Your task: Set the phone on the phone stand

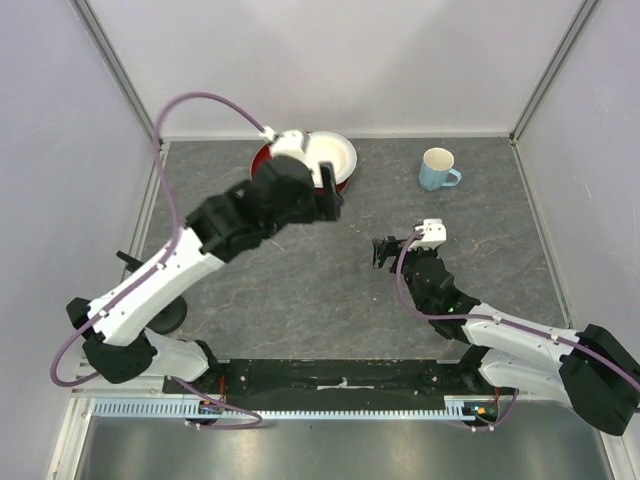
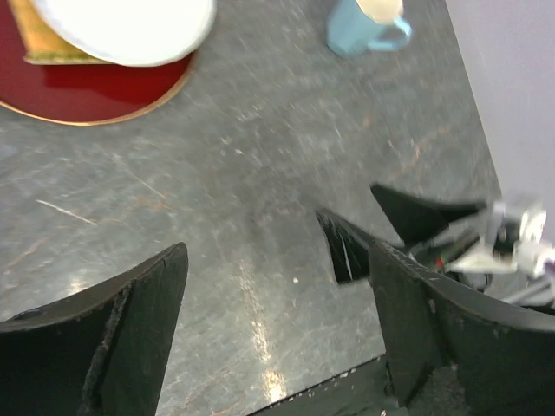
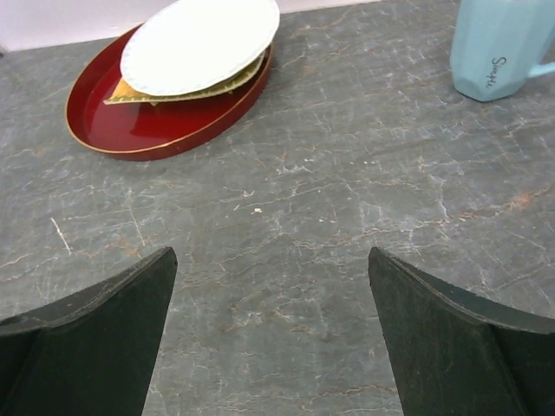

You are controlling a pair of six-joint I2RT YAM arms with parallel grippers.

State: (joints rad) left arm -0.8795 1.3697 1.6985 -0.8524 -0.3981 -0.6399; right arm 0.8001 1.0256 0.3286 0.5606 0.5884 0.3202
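The phone shows in no view. A black round disc [image 1: 170, 318], which looks like the phone stand's base, lies at the near left and is mostly hidden under my left arm; its black upper part shows just left of the arm. My left gripper [image 1: 333, 200] is open and empty, raised above the table just right of the red tray; its view [image 2: 277, 338] shows only bare table between the fingers. My right gripper [image 1: 383, 252] is open and empty, low over the table's middle, with bare table in its view [image 3: 269, 329]. Its black fingers [image 2: 342, 247] show in the left wrist view.
A red oval tray [image 1: 262, 160] with a white plate [image 1: 335, 152] stands at the back centre, also in the wrist views [image 2: 87, 100] [image 3: 130, 130]. A light blue mug [image 1: 437, 168] stands at the back right [image 3: 499, 48]. White walls enclose the table.
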